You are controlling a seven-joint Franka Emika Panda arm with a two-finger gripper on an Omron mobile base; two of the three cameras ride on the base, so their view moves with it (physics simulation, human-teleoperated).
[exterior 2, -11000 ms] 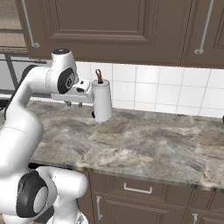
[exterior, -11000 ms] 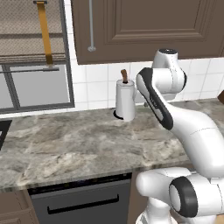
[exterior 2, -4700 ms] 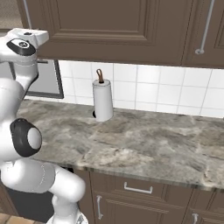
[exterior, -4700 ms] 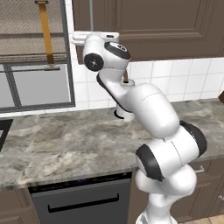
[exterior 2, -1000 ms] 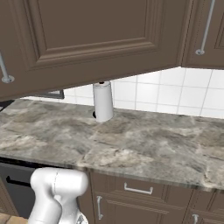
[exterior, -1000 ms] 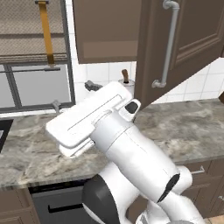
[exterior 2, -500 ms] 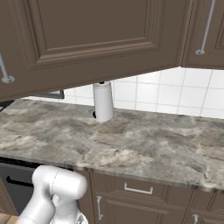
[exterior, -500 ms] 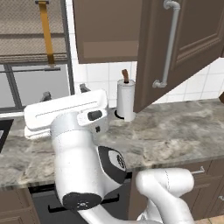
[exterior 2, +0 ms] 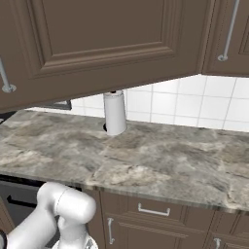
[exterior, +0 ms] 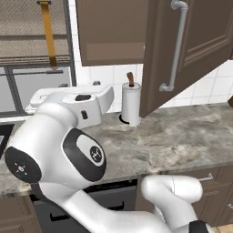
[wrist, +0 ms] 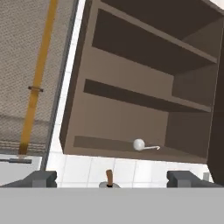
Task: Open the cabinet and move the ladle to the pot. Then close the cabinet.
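While hand (wrist: 111,178) gapes below, ladle (wrist: 141,145) on cabinet (wrist: 131,83) bottom shelf

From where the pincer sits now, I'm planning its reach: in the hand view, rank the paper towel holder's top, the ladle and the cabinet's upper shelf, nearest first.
1. Paper towel holder's top: just ahead of the open pincer, between its tips.
2. Ladle: on the cabinet's bottom shelf, slightly right.
3. Upper shelf: highest, deepest in the view.

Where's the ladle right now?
In the hand view, the ladle lies on the bottom shelf of the open cabinet, right of centre, above the paper towel roll.
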